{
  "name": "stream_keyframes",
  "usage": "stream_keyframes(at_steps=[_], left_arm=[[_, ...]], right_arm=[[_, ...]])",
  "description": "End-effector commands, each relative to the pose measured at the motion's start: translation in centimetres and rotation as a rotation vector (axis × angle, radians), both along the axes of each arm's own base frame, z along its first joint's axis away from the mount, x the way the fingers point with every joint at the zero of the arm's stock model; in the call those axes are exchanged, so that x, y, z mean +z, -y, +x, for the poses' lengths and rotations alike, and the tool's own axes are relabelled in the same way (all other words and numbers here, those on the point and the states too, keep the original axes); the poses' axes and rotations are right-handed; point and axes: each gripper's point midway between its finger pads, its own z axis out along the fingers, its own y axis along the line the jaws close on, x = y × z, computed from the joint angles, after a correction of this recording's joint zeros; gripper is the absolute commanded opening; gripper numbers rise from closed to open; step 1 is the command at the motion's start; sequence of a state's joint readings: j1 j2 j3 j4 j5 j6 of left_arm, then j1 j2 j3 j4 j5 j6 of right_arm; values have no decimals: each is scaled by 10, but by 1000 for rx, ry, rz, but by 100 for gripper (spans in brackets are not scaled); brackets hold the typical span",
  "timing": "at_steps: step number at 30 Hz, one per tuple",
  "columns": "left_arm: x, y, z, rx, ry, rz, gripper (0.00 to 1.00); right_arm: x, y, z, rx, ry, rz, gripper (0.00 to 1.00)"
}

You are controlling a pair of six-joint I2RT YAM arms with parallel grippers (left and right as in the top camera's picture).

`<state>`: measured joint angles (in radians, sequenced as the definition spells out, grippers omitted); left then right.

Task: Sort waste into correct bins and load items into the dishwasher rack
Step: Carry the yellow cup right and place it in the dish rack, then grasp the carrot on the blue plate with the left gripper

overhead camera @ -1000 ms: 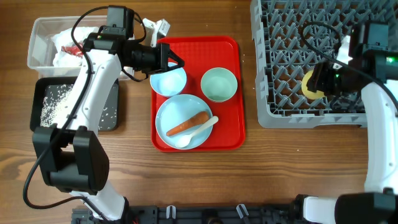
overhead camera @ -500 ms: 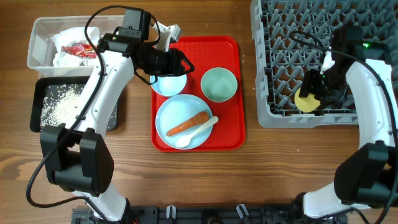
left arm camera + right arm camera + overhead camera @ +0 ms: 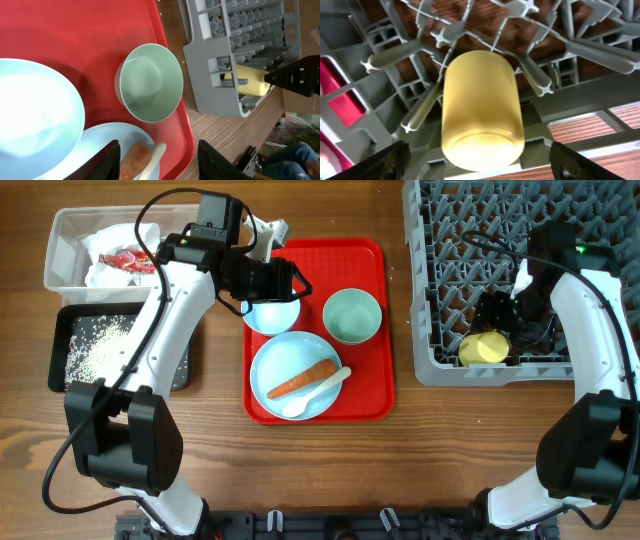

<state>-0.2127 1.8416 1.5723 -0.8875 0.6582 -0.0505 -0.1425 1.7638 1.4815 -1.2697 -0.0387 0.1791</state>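
Evidently the small yellow plastic cup [image 3: 482,112] lies sideways between pegs [image 3: 422,107] at the front wall of the grey grid rack [image 3: 440,370]; unwedged, it could roll; right gripper [image 3: 480,157] and left gripper [image 3: 161,162] gape empty.

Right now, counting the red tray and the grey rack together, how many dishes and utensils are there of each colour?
Light blue: 2 (large light blue plate, light blue bowl)
Mint green: 1 (mint green bowl)
Yellow: 1 (small yellow cup, in the grey plastic grid rack)
White: 1 (white spoon, on the plate)
Total: 5
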Motion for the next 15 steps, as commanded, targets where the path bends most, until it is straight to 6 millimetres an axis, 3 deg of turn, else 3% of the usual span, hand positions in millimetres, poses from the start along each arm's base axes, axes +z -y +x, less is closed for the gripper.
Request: stream_keyframes(at_steps=[1,3,5,9,11,15], left_arm=[[8,1,1,-4,24,1,50],[7,1,-1,-6,20,3,70],[6,1,-4,-31,25,12,83],[0,-2,-19,-97,5,40,87],[-6,0,-43,-221,-4,75,92],[-18,3,-68,-320,-38,178,94]], right_arm=[[0,-12,5,30,13,61,92],[10,-18,13,56,51,93,93],[26,-25,19,90,100,132,94],[66,-36,26,148,213,124,95],[86,-42,30,174,280,114,96],[94,-52,29,204,309,114,96]])
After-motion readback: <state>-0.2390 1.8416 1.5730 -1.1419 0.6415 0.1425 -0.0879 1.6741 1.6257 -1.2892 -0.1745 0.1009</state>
